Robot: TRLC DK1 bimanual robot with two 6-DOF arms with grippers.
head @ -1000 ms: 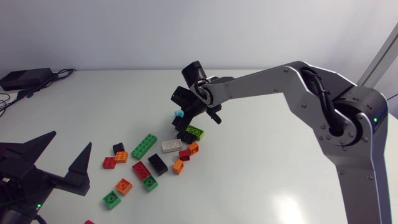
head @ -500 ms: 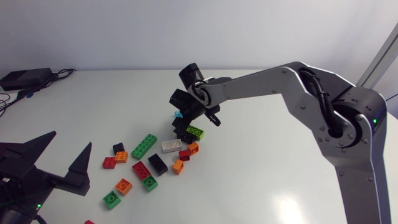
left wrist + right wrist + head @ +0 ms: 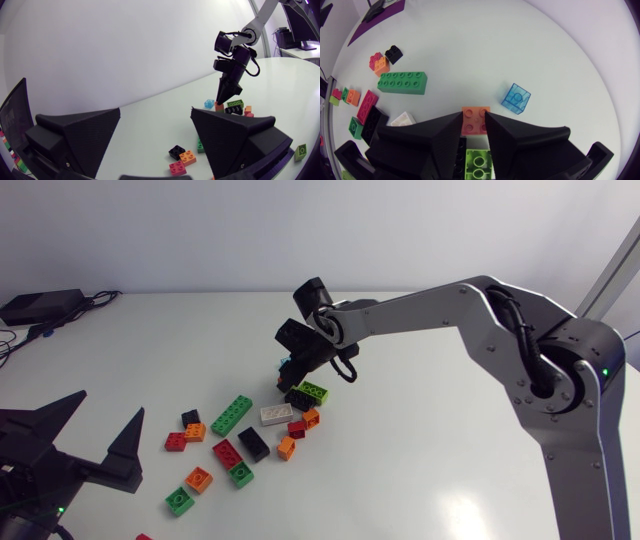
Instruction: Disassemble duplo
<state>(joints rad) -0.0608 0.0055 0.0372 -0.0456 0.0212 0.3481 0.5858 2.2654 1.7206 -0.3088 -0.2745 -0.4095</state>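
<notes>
Right tool [image 3: 474,118] clamps orange brick [image 3: 475,123] from both sides; it seems seated on the cluster by the lime brick [image 3: 479,164], mid-tabletop. Pull straight up, slowly, since the lower bricks may lift too. Blue brick [image 3: 516,98] just ahead: avoid. Left tool [image 3: 155,111] open, well apart.

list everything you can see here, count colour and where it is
orange brick: 1, orange, gripped between the right arm's jaws
blue brick: 1, clear blue, just ahead of those jaws
lime brick: 1, lime green, beside those jaws
long green brick: 1, green, beside the white one
white brick: 1, white, middle of the scatter
small bricks: about a dozen, red, orange, black, green, scattered between the arms
black box: 1, black, with cables, table's far left corner
table: 1, white
right arm: 1, silver-grey, jaws shut on the orange brick
left arm: 1, black jaws open, apart from the bricks
</notes>
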